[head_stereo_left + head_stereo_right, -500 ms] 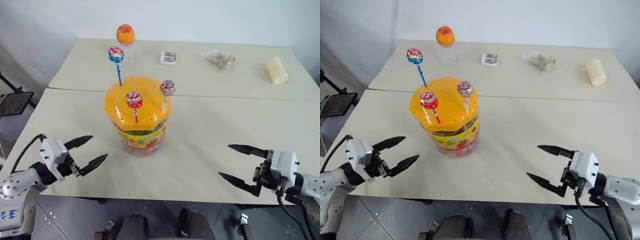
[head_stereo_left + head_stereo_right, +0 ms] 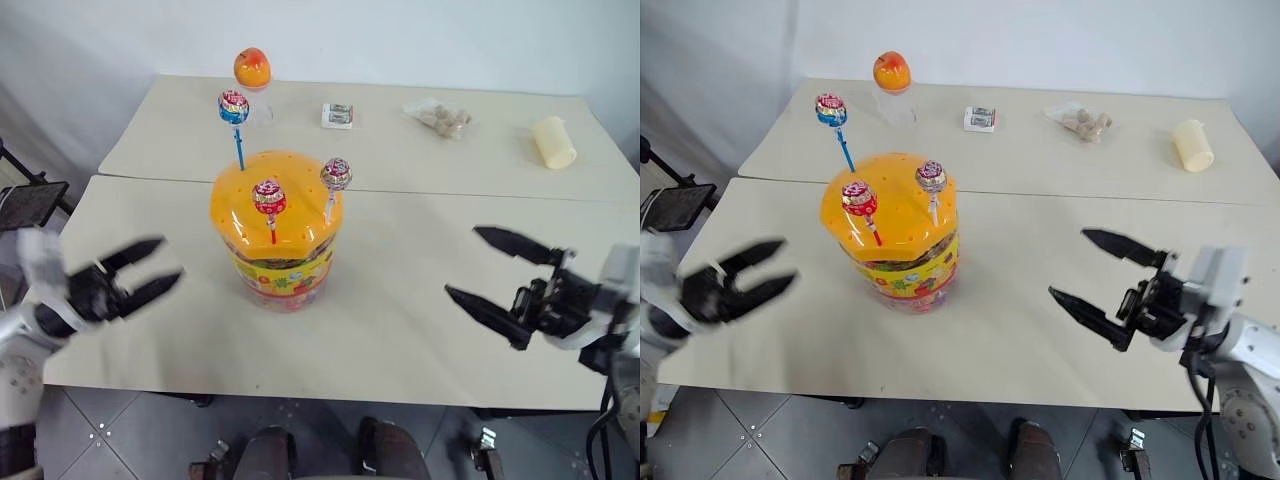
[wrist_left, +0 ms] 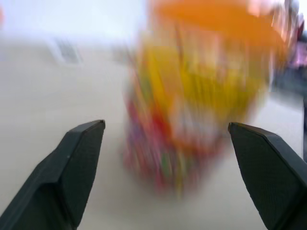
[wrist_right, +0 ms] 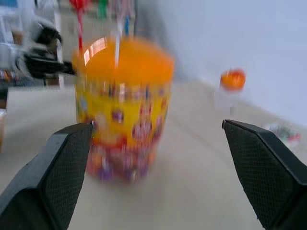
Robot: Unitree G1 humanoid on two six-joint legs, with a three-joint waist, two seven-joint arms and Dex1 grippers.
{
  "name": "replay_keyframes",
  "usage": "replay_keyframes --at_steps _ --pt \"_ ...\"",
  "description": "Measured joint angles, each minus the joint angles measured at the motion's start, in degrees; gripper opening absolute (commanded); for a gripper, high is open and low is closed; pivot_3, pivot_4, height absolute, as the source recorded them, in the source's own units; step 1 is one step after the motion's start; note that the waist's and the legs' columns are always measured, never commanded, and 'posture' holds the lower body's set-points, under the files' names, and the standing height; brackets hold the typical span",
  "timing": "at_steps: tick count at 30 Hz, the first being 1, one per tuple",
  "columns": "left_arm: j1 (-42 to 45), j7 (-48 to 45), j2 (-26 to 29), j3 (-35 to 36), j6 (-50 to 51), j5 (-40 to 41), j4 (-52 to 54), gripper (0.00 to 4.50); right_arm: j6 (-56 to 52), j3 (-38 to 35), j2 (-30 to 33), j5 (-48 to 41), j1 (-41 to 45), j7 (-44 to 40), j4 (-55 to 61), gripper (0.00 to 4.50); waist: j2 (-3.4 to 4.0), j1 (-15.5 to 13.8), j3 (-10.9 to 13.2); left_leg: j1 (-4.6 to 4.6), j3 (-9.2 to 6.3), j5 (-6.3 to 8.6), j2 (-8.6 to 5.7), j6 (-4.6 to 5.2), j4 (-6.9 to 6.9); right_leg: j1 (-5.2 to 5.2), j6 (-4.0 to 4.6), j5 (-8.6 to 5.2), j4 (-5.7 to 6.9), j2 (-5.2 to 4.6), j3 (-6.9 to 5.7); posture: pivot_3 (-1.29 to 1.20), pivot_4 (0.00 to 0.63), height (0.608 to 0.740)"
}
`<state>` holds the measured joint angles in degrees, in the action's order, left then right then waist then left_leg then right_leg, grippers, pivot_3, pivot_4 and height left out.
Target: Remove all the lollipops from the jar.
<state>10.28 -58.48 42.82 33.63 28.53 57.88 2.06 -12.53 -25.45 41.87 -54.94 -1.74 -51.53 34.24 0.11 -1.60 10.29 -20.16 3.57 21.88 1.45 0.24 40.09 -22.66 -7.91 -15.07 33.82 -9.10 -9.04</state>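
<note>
Jar (image 2: 277, 240) between both open hands

My left gripper (image 2: 140, 272) and right gripper (image 2: 492, 283) have pointed black fingers on white wrist housings, with black cables.

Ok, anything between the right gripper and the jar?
No. In the left eye view, bare table lies between the right gripper and the jar.
</note>
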Motion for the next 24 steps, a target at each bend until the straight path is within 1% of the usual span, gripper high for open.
replay_keyframes --at_steps 3,6,8,9,10,12,14,17,20,24 --pt "6.5 3.3 -2.7 0.0 2.9 4.8 0.0 4.33 -0.1 0.3 -2.5 -4.0 3.2 2.1 2.3 4.49 -0.01 0.2 0.0 0.0 0.02 0.01 0.0 -0.01 0.0 0.0 0.0 0.0 0.0 0.07 -0.01 0.0 0.15 0.74" --pt "11.1 3.8 -2.8 -1.6 4.8 5.5 -1.0 4.33 -0.2 0.8 -3.5 -5.2 4.3 4.6 4.7 4.49 -0.01 0.3 0.0 0.0 0.08 0.02 0.06 -0.04 -0.01 -0.02 0.0 0.0 -0.03 0.19 0.01 0.0 0.15 0.74" --pt "17.4 2.7 -1.9 -5.5 6.5 4.6 -3.3 4.33 -0.6 1.0 -4.4 -6.7 5.4 8.8 7.2 4.49 -0.04 -0.1 0.0 -0.06 0.06 0.02 0.08 -0.05 0.08 -0.02 0.0 0.0 -0.03 0.23 0.0 0.0 0.15 0.74" --pt "19.9 2.3 -0.7 -7.6 7.9 4.2 -3.9 4.33 -0.6 1.1 -4.4 -7.0 5.7 9.8 8.4 4.49 -0.06 -0.1 0.0 -0.06 0.07 0.02 0.08 -0.05 0.08 -0.01 0.0 0.0 -0.06 0.24 0.02 0.0 0.15 0.74" --pt "24.3 1.8 0.4 -10.8 9.9 2.5 -5.9 4.33 -0.3 1.0 -4.5 -6.9 5.5 10.5 9.5 4.49 -0.07 -0.2 0.0 -0.03 0.08 0.02 0.06 -0.05 0.08 0.02 0.0 0.0 -0.04 0.24 0.04 0.0 0.15 0.74" --pt "29.7 0.8 -0.3 -14.2 9.7 -0.2 -9.2 4.33 -0.1 1.2 -4.6 -6.2 4.8 10.9 10.3 4.49 -0.08 0.0 0.0 0.0 0.16 0.03 0.06 -0.06 0.02 0.01 0.0 0.0 -0.08 0.25 0.07 0.0 0.15 0.74" --pt "32.7 -1.3 -1.9 -17.0 8.4 -2.8 -12.2 4.33 0.0 1.9 -4.8 -5.1 4.4 11.1 10.7 4.49 -0.08 0.2 0.0 -0.02 0.19 0.04 0.1 -0.08 -0.02 -0.03 0.0 0.0 -0.11 0.33 0.07 0.0 0.15 0.74" --pt "34.5 -5.9 -2.3 -21.0 8.4 -5.7 -15.5 4.33 0.1 2.8 -5.3 -2.9 3.0 11.7 12.3 4.49 -0.08 0.7 0.0 -0.05 0.28 0.07 0.22 -0.14 -0.08 -0.16 0.04 -0.02 -0.1 0.46 0.09 0.0 0.15 0.74" --pt "36.7 -9.6 -2.3 -21.5 8.5 -7.0 -18.7 3.83 0.2 2.8 -5.8 -1.6 2.7 13.0 13.1 4.5 -0.09 0.9 0.0 -0.05 0.29 0.07 0.25 -0.14 -0.06 -0.17 0.06 -0.04 -0.09 0.47 0.1 0.0 0.15 0.74" --pt "38.8 -12.8 -2.2 -21.5 8.4 -8.3 -21.4 2.55 0.6 2.8 -6.2 -0.4 2.3 13.6 13.1 4.5 -0.09 0.6 0.0 -0.05 0.3 0.07 0.25 -0.14 -0.04 -0.17 0.06 -0.04 -0.09 0.47 0.13 0.0 0.15 0.74"
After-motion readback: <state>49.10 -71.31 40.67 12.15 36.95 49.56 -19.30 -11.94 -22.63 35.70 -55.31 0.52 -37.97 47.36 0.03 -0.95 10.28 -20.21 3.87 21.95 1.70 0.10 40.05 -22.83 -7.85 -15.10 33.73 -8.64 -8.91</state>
